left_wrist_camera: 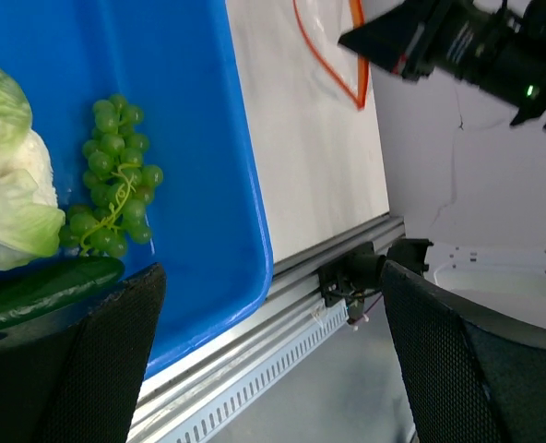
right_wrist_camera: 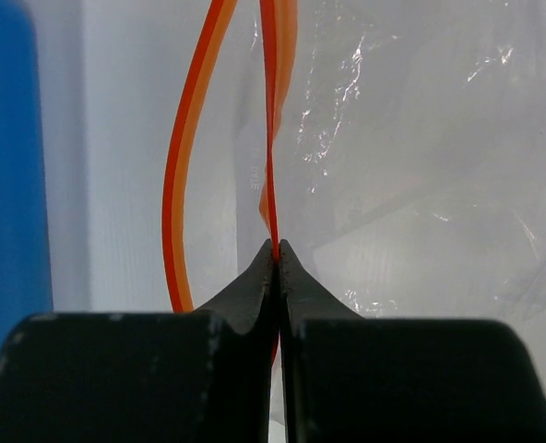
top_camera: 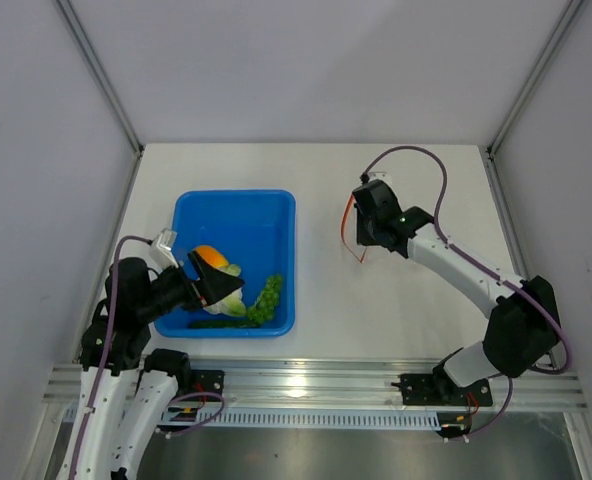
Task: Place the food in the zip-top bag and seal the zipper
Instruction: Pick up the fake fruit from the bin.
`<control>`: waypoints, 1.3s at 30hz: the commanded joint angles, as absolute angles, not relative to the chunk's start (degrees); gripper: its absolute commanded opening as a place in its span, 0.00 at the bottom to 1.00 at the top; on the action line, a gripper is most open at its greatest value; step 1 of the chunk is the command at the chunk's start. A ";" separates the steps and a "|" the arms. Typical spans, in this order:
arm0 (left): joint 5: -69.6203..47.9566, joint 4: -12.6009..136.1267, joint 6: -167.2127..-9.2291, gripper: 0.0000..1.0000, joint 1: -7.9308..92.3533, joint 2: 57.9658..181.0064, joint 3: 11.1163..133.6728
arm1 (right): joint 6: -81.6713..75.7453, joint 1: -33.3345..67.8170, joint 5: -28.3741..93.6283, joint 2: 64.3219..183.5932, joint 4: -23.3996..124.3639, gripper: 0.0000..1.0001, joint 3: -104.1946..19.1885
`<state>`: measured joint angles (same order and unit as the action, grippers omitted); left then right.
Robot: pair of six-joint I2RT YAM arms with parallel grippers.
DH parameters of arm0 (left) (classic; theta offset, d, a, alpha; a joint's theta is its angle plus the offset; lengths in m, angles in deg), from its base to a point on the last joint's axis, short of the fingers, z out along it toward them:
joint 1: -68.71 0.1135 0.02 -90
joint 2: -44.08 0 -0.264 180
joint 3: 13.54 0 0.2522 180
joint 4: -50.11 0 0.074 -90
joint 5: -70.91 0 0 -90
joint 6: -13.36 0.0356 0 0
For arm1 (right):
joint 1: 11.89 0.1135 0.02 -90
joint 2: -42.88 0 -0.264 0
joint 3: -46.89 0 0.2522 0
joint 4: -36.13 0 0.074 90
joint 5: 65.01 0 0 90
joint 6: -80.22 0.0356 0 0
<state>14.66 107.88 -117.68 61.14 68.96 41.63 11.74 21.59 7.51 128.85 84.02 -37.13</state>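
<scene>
right jaws: I had them clamped tight on one lip of the thin orange-red zipper strip [right_wrist_camera: 271,138]; the other lip bowed away, mouth gaped.
bag: clear crinkly zip-top bag [right_wrist_camera: 421,138] sat over the white tabletop [top_camera: 396,300], right of the blue plastic tray [top_camera: 236,215], apart from it.
left jaws: spread wide, gripped nothing, hung over the tray's near side.
food: orange-yellow fruit [top_camera: 209,256], white-and-pale-green cauliflower head [left_wrist_camera: 5,185], green grape bunch [left_wrist_camera: 114,175] and thin dark green cucumber [left_wrist_camera: 42,291] all lay in the tray.
</scene>
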 commanded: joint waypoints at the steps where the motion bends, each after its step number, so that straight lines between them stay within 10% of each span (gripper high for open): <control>1: 10.35 109.57 -116.28 1.00 61.50 70.53 45.93 | 10.61 25.20 8.11 124.36 81.17 0.00 -34.55; 39: -21.91 131.64 -127.01 0.99 51.50 109.38 65.44 | 11.85 28.11 25.34 120.48 95.77 0.00 -40.00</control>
